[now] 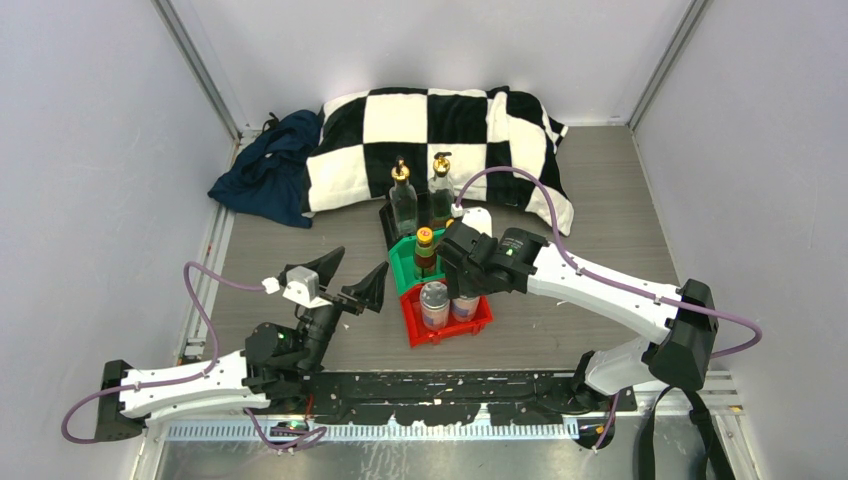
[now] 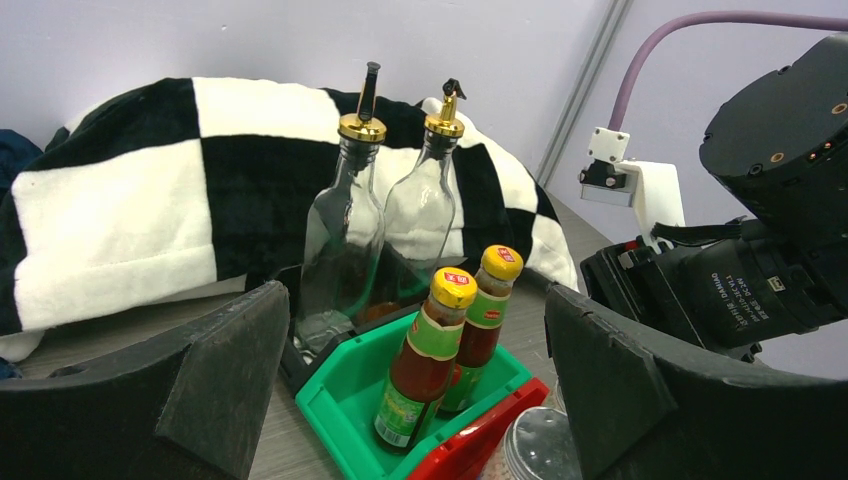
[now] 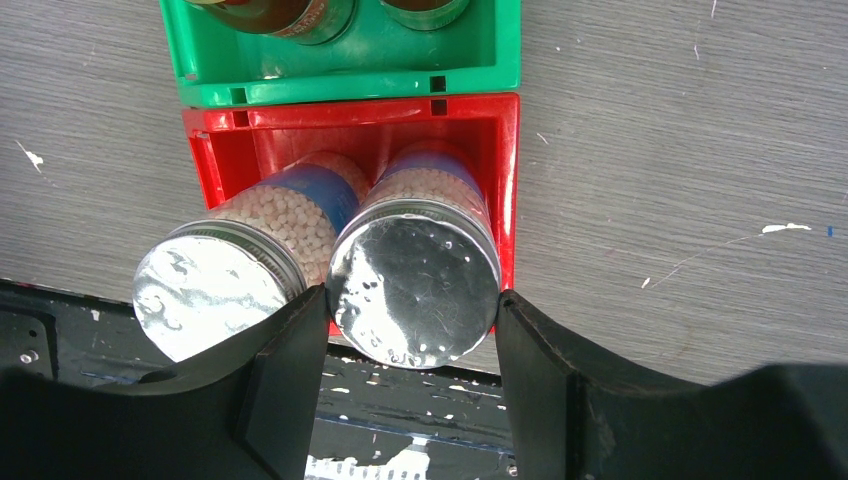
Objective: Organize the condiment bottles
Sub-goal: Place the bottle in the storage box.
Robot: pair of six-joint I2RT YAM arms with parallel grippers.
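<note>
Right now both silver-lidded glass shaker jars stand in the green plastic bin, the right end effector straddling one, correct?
No: the right wrist view shows both silver-lidded glass shaker jars in the red plastic bin, not green. The right end effector does straddle one jar.

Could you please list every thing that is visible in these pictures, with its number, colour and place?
glass bottle: 2, clear with gold tops, standing in the black bin
sauce bottle: 2, dark with yellow caps, in the green bin
shaker jar: 2, clear with silver lids, in the red bin
black bin: 1, black, farthest from the arms
green bin: 1, green, middle
red bin: 1, red, nearest
cushion: 1, black and white checks, back of table
cloth: 1, dark blue, left of cushion
table: 1, grey
left fingers: 2, black, open, left of bins
right fingers: 2, black, closed on right-hand jar's lid
</note>
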